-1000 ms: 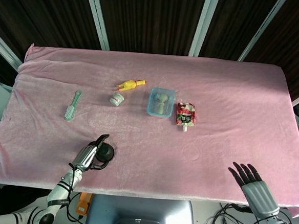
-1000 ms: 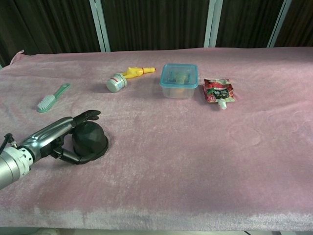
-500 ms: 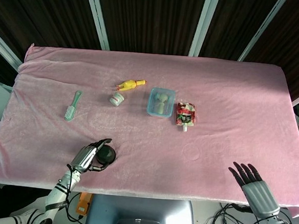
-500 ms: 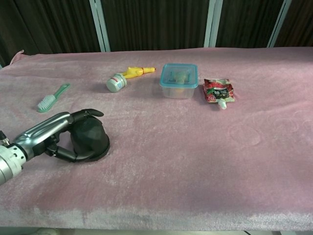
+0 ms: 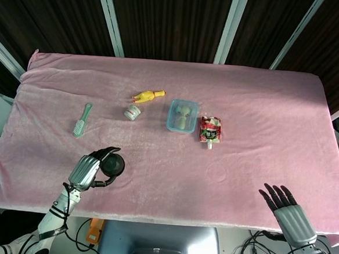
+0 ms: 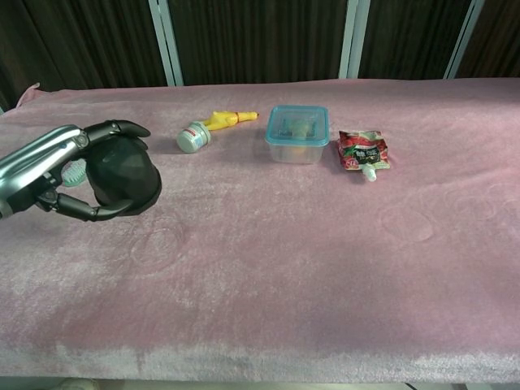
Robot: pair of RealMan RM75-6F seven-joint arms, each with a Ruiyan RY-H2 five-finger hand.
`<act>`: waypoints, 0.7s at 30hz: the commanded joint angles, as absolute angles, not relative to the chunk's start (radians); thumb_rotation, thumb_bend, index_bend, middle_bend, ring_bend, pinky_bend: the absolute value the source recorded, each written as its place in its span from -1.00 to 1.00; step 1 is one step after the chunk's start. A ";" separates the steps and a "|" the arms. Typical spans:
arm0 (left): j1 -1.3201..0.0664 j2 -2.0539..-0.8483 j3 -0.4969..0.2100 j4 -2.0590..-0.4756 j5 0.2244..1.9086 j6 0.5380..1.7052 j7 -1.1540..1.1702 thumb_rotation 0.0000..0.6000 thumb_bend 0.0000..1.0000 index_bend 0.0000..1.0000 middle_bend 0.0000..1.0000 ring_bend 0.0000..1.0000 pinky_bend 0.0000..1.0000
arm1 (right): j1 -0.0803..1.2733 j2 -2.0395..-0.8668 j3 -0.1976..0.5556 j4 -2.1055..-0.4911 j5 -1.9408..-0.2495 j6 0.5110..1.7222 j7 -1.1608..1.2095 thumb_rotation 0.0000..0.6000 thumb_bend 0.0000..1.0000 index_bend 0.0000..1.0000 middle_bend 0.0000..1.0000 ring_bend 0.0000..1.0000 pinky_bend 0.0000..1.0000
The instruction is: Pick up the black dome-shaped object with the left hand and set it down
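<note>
Gripping black dome (image 6: 123,175) in left hand (image 6: 69,166), fingers wrapped around it, above pink cloth (image 6: 325,260)

Bench (image 5: 264,110): covered edge to edge by a pink plush cloth (image 6: 325,268) (faint creases and pressed rings are seen in the nap).
Wall (image 5: 165,22): dark wood panelling, divided by pale metal strips (image 5: 109,18).
Floor: glimpsed at the lower right, where tangled cables (image 5: 248,251) are seen.
Light: even and soft, with weak shadows cast.
</note>
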State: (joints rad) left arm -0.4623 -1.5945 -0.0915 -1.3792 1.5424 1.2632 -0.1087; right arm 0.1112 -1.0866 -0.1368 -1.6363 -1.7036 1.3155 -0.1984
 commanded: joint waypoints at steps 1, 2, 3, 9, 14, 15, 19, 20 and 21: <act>-0.467 -1.592 -0.129 -1.339 1.561 1.329 0.039 1.00 -0.31 -0.60 -0.31 -0.01 0.38 | 0.111 -1.086 -0.137 -1.635 -1.705 1.317 -0.197 1.00 -1.00 -1.00 -1.00 -1.00 -0.83; -0.467 -1.594 -0.135 -1.325 1.565 1.344 0.079 1.00 -0.31 -0.60 -0.29 0.01 0.40 | 0.110 -1.087 -0.137 -1.635 -1.705 1.319 -0.196 1.00 -1.00 -1.00 -1.00 -1.00 -0.83; -0.465 -1.593 -0.138 -1.316 1.565 1.352 0.111 1.00 -0.31 -0.59 -0.26 0.02 0.42 | 0.110 -1.087 -0.137 -1.634 -1.706 1.320 -0.195 1.00 -1.00 -1.00 -1.00 -1.00 -0.83; -0.457 -1.566 -0.115 -1.331 1.570 1.353 0.197 1.00 -0.31 -0.52 -0.16 0.07 0.44 | 0.111 -1.089 -0.137 -1.634 -1.704 1.315 -0.199 1.00 -1.00 -1.00 -1.00 -1.00 -0.83; -0.456 -1.508 -0.079 -1.515 1.478 1.201 -0.111 1.00 -0.31 -0.46 -0.12 0.09 0.45 | 0.112 -1.089 -0.137 -1.636 -1.701 1.312 -0.202 1.00 -1.00 -1.00 -1.00 -1.00 -0.83; -0.459 -1.491 -0.077 -1.555 1.460 1.167 -0.201 1.00 -0.31 -0.45 -0.11 0.09 0.45 | 0.112 -1.089 -0.137 -1.636 -1.702 1.312 -0.202 1.00 -1.00 -1.00 -1.00 -1.00 -0.83; -0.482 -1.438 -0.065 -1.637 1.453 1.060 -0.515 1.00 -0.31 -0.37 -0.09 0.10 0.46 | 0.113 -1.089 -0.137 -1.636 -1.701 1.312 -0.201 1.00 -1.00 -1.00 -1.00 -1.00 -0.83; -0.487 -1.433 -0.063 -1.640 1.454 1.042 -0.575 1.00 -0.31 -0.37 -0.09 0.10 0.46 | 0.113 -1.088 -0.136 -1.636 -1.701 1.311 -0.201 1.00 -1.00 -1.00 -1.00 -1.00 -0.83; -0.492 -1.429 -0.062 -1.641 1.453 1.028 -0.605 1.00 -0.31 -0.37 -0.09 0.10 0.46 | 0.113 -1.088 -0.136 -1.636 -1.701 1.311 -0.201 1.00 -1.00 -1.00 -1.00 -1.00 -0.83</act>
State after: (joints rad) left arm -0.4675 -1.4983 -0.0865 -1.5201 1.4927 1.1763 -0.2769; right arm 0.1130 -1.0883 -0.1364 -1.6364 -1.7007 1.3114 -0.2012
